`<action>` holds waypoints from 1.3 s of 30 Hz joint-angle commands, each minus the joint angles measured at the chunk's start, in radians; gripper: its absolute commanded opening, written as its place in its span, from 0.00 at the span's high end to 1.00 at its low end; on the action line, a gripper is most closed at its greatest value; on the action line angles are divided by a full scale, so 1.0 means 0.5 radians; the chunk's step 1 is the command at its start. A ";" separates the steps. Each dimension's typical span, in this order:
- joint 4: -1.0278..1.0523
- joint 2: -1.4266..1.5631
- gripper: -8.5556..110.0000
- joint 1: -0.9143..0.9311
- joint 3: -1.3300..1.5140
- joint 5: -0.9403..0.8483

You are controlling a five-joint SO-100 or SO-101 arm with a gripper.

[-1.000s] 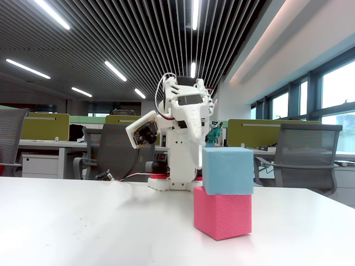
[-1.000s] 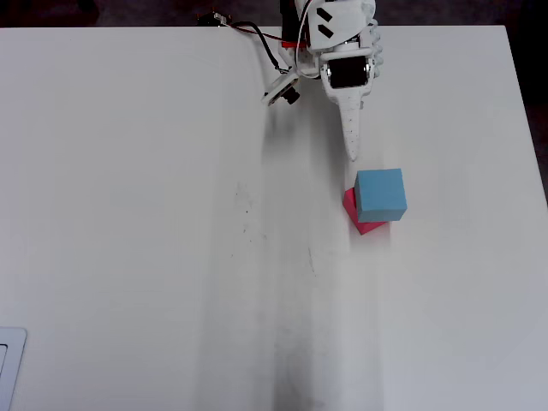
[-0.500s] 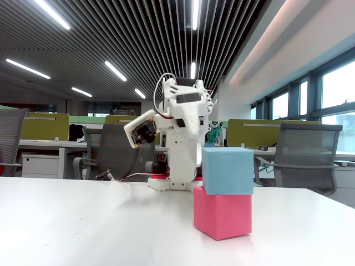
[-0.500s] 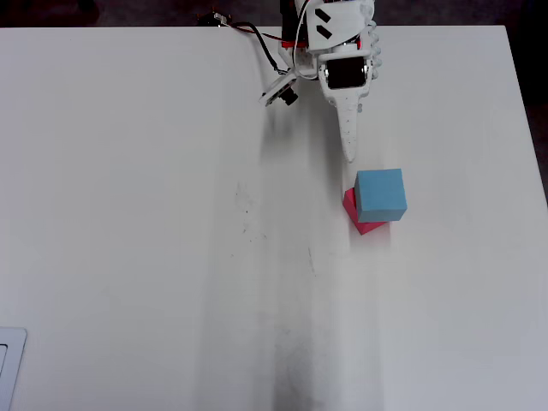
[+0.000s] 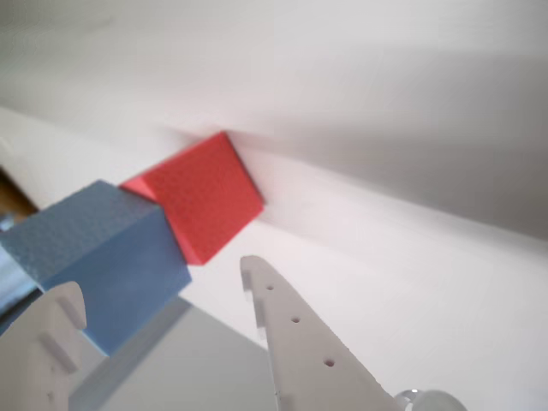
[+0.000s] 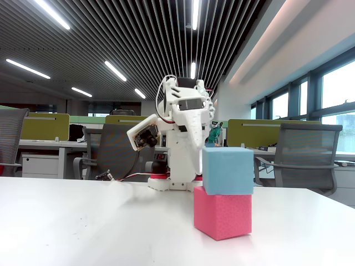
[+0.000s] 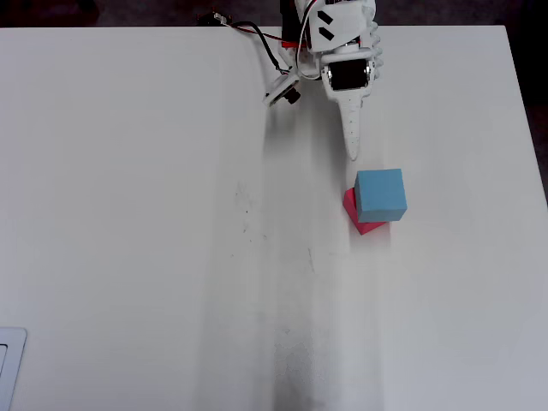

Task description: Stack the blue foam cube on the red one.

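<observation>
Blue foam cube (image 6: 228, 170) sits on top of the red one (image 6: 222, 213), one of each colour, two cubes in all. In the fixed view the blue cube overhangs the red cube on the right side, while the red cube's near-left corner projects beyond the blue one. The overhead view shows the same offset: the blue foam cube (image 7: 379, 194) covers most of the red one (image 7: 360, 219), leaving only a strip of red exposed along the left and near edges.

The stack stands on the white table (image 7: 145, 223), right of centre in the overhead view and clear of the right edge. Open surface extends on the left and near sides of the stack; the arm occupies the far side.

The gripper (image 7: 352, 152) points toward the stack and ends just short of the blue cube's far edge, not touching it. In the wrist view the fingers (image 5: 300, 330) stand apart with nothing between them, and both cubes lie beyond the fingertips.
</observation>
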 commanded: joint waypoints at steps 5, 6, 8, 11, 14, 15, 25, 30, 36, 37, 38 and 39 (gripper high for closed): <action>0.058 0.015 0.72 -0.003 -0.110 0.003; 0.058 0.015 0.72 -0.003 -0.110 0.003; 0.058 0.015 0.72 -0.003 -0.110 0.003; 0.058 0.015 0.71 -0.003 -0.110 0.003; 0.058 0.015 0.65 -0.003 -0.110 0.003; 0.058 0.015 0.64 -0.003 -0.110 0.003; 0.058 0.015 0.60 -0.003 -0.110 0.003; 0.058 0.015 0.63 -0.003 -0.110 0.003; 0.058 0.015 0.72 -0.006 -0.110 0.003; 0.058 0.015 0.72 -0.006 -0.110 0.003; 0.055 0.015 0.73 -0.006 -0.110 0.003; 0.049 0.015 0.73 -0.009 -0.107 0.003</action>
